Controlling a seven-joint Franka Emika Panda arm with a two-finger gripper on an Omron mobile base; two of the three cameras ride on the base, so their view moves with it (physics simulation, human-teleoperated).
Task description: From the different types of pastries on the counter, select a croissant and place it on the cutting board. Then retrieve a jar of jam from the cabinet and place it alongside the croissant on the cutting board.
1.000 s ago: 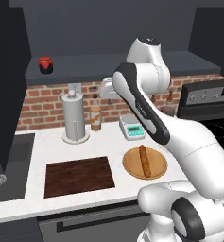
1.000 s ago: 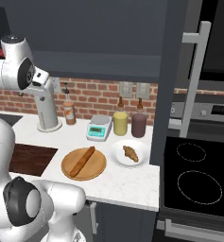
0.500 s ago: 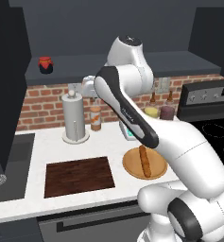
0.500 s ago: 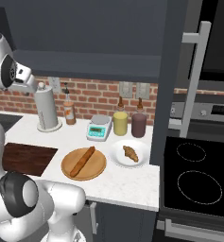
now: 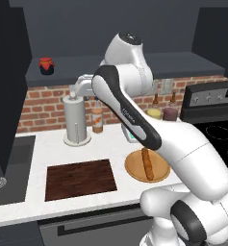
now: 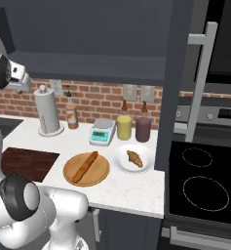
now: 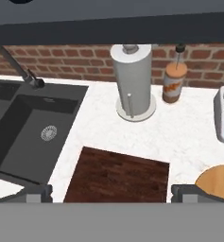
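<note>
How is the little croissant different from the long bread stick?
The croissant is small and curved; the bread stick is long and straight. The croissant lies on a white plate; the bread stick lies on a round wooden plate. The croissant sits nearer the stove, the bread stick nearer the cutting board. Both are brown baked goods on the counter.

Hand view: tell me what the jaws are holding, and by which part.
Nothing is held. The gripper is open, with the bare cutting board showing between its fingertips. The croissant lies on its white plate.
</note>
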